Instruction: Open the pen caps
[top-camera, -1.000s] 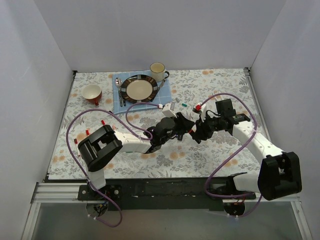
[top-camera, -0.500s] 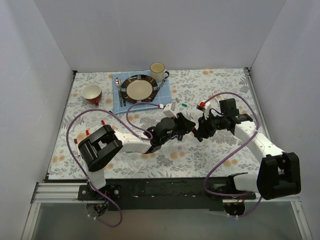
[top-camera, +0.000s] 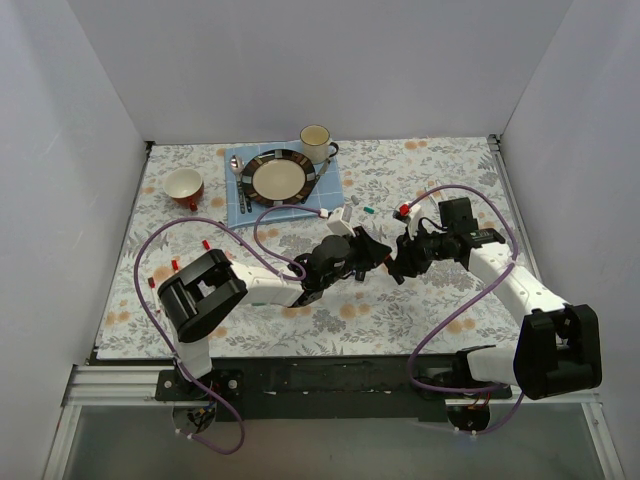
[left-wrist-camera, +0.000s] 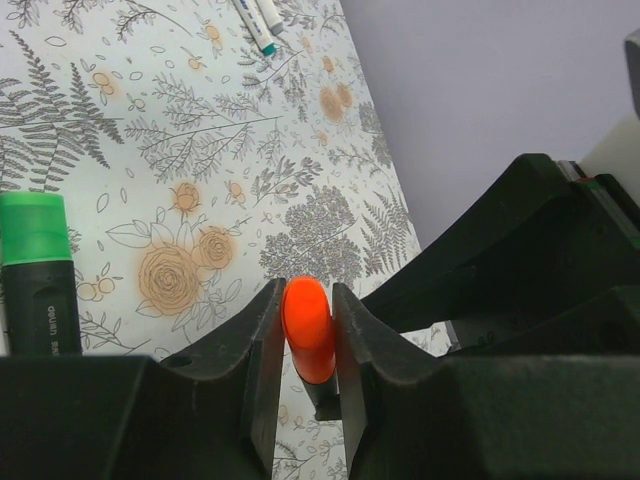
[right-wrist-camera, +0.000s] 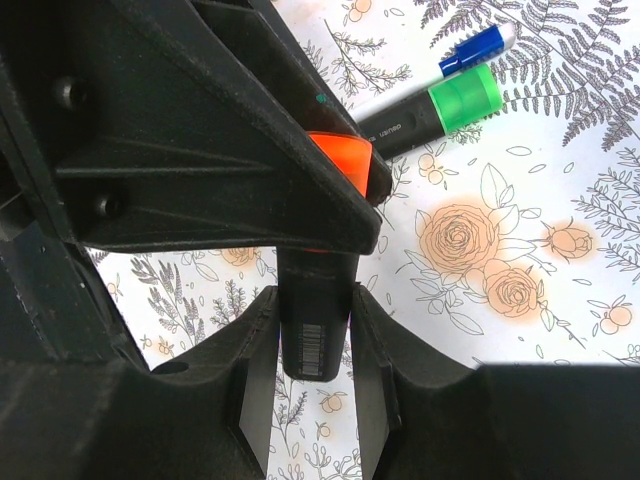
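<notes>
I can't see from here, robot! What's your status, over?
Left gripper shut on orange cap. Right gripper shut on black marker barrel. Cap looks seated, not off yet. Nothing blocking; green-capped marker lies clear beside.

Overhead camera, fixed high behind the 6 o'clock edge of the worktop (top-camera: 450, 170), looks down over all of it. Wrist cameras sit close behind the left pincer (left-wrist-camera: 307, 292) and right pincer (right-wrist-camera: 312, 300), facing each other. Both share the orange cap (left-wrist-camera: 308, 335), black marker (right-wrist-camera: 312, 325) and green-capped marker (left-wrist-camera: 38, 275).
</notes>
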